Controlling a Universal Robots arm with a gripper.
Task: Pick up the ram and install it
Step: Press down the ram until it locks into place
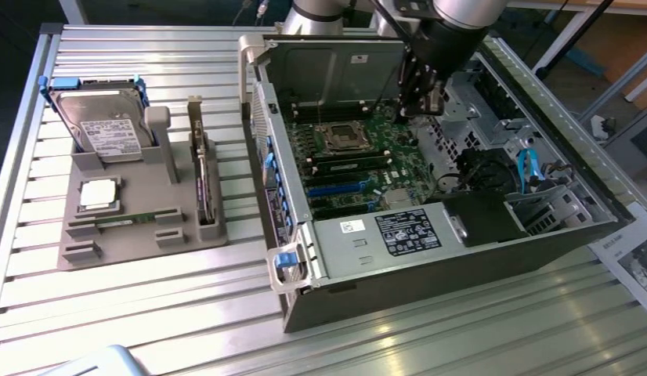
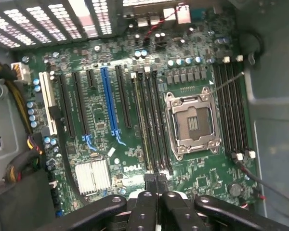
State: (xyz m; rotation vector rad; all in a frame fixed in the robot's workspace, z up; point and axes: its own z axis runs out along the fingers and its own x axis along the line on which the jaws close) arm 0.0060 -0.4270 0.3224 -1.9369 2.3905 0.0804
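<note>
Green, thin and likely brittle, the ram [image 1: 127, 222] seems to lie in the grey holder [image 1: 146, 244] at the exterior view's left, light, stiff, best pinched by its long edges, while my gripper [image 1: 413, 112] hangs shut, apparently empty, over the motherboard [image 2: 111, 120].

Hard drive [image 1: 106, 125] upright in grey holder [image 1: 146, 227]

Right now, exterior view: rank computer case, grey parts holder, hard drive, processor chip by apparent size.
1. computer case
2. grey parts holder
3. hard drive
4. processor chip
Differences are clear, so camera distance doesn't change the order.
</note>
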